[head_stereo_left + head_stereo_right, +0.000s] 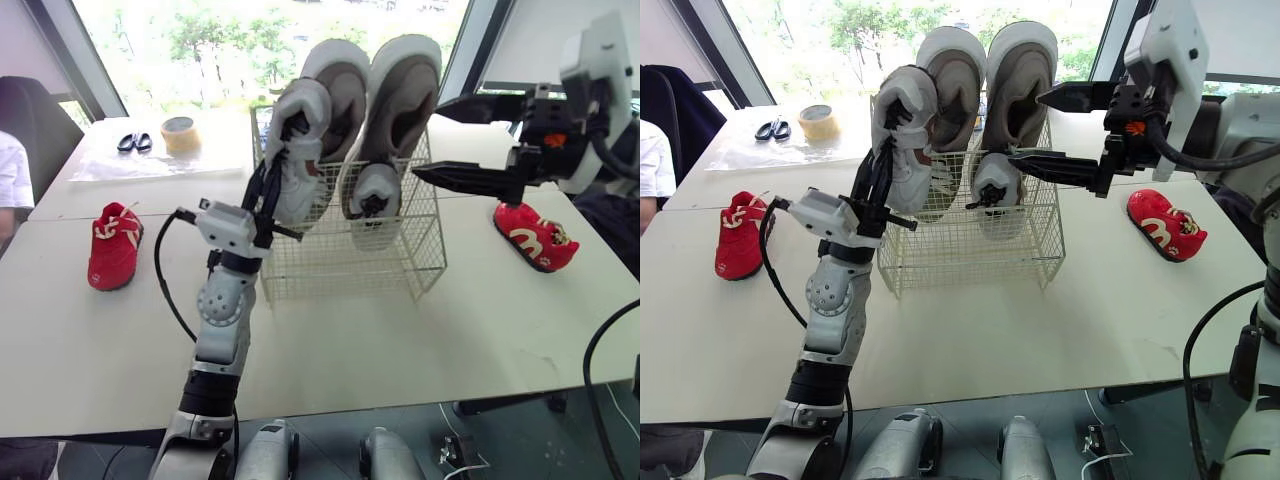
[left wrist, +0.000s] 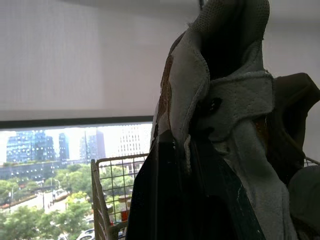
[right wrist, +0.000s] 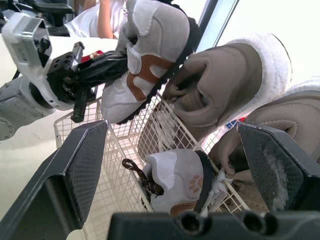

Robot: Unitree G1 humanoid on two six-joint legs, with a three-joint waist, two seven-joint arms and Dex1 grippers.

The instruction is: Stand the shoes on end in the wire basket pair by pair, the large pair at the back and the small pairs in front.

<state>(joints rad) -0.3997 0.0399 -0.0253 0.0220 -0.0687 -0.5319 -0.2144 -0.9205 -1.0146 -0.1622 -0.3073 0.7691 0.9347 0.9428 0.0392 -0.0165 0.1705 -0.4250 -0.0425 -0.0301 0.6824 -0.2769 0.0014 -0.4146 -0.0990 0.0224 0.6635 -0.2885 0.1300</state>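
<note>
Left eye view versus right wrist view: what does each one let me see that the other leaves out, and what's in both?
The left eye view adds the table, with a red shoe lying right of the wire basket, and scissors and a tape roll at the far left. The right wrist view adds the textured pads of the open right gripper and a paw print on the small shoe standing in the basket. Both show the basket, the large pair upright at its back, and the left gripper holding a small white shoe at its left side.
</note>
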